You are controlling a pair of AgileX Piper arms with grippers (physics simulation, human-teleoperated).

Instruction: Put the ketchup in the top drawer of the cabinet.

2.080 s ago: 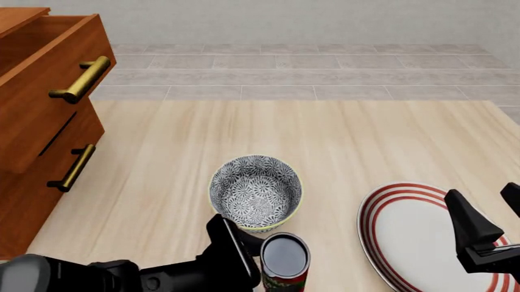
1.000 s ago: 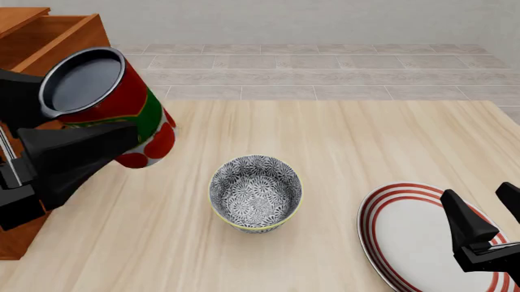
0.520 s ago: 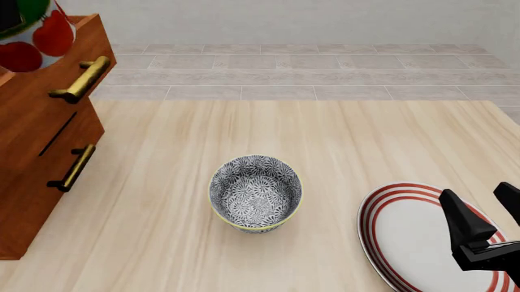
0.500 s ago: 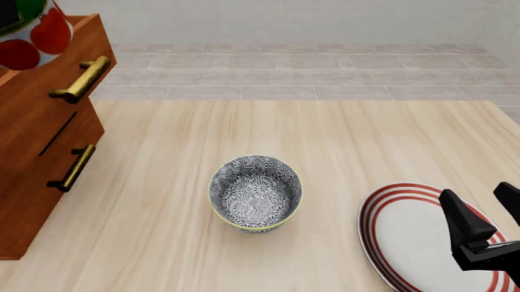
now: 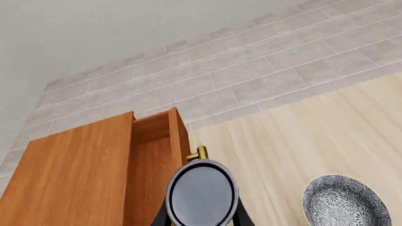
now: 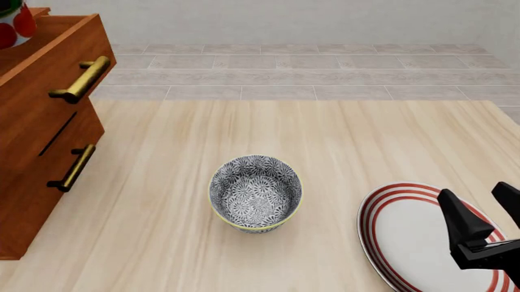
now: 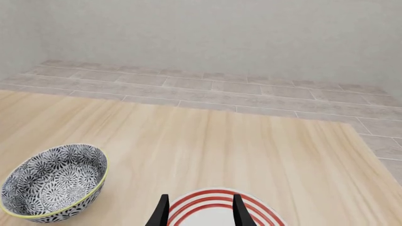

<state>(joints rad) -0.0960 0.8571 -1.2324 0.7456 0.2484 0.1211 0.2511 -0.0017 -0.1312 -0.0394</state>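
Now | ketchup (image 5: 202, 193) clamped in left end effector (image 5: 201, 217) | above open top drawer (image 5: 152, 160)

My left gripper (image 5: 202, 217) holds the ketchup (image 5: 202, 193), fingers (image 5: 241, 217) flanking its dark round top. It sits over the front edge of the top drawer (image 5: 154, 160), which is pulled out of the cabinet (image 5: 75, 174). Brass handle (image 5: 199, 153) pokes out just behind the can. Patterned bowl (image 5: 344, 201) well apart on the table (image 5: 301, 136).
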